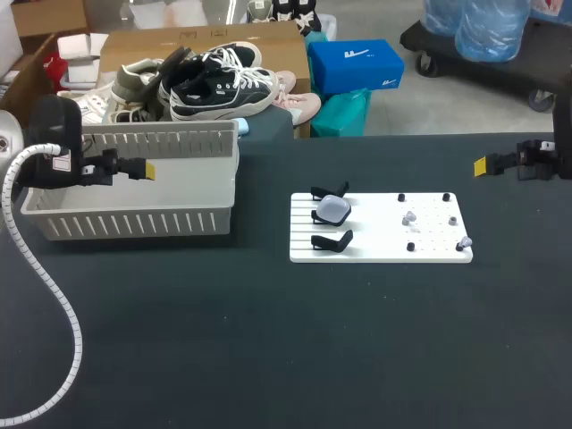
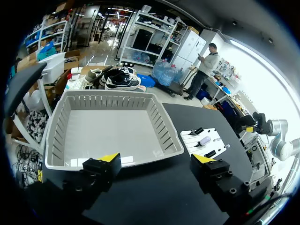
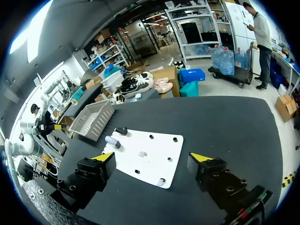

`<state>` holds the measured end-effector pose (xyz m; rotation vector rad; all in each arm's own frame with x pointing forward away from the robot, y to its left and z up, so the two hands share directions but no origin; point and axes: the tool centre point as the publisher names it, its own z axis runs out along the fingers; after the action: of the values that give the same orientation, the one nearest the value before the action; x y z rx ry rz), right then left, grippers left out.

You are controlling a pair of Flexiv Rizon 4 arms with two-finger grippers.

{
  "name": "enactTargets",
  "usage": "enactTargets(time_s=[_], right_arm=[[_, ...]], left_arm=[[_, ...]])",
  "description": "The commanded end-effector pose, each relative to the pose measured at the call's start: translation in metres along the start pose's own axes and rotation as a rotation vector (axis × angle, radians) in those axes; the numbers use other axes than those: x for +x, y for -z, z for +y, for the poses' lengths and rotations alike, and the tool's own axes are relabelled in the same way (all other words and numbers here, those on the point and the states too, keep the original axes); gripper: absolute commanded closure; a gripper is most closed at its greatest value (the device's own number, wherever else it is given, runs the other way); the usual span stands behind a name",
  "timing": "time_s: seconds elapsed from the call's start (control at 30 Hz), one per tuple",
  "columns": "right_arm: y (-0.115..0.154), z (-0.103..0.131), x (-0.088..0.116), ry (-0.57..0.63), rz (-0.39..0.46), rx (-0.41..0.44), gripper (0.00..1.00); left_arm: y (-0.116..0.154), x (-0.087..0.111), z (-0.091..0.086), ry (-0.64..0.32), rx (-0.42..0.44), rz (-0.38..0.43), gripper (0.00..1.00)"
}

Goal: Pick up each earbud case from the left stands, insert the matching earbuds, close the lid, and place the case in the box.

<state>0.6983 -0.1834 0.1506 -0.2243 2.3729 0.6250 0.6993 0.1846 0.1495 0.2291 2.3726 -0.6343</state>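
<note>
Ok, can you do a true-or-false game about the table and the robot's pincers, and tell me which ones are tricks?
1. The grey slatted plastic basket is empty. True.
2. The pale rounded earbud case lies in the basket. False: it sits on the black stands of the white flat board.
3. The left pincer and the right pincer are both open, holding nothing. True.
4. The right pincer touches the board. False: it hangs apart from it, off to its right.
5. On the board lie small pale earbuds. True.
</note>
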Motion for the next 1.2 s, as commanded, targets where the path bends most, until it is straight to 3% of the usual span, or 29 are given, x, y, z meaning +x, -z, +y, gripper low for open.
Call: enactTargets(time_s=[0.03,0.73,1.13,1.2], right_arm=[[0.000,-0.001,0.000,0.001,0.001,-0.001,0.00],[0.000,-0.001,0.000,0.001,0.001,-0.001,0.00],[0.000,-0.001,0.000,0.001,0.001,-0.001,0.00],[0.000,-0.001,0.000,0.001,0.001,-0.001,0.00]], left_arm=[[0.000,-0.001,0.000,0.000,-0.002,0.005,0.00],[0.000,-0.001,0.000,0.000,-0.002,0.005,0.00],[-0.010,-0.019,-0.037,-0.478,0.273,-0.071,0.00],[-0.015,-0.020,-0.044,-0.562,0.274,-0.076,0.00]])
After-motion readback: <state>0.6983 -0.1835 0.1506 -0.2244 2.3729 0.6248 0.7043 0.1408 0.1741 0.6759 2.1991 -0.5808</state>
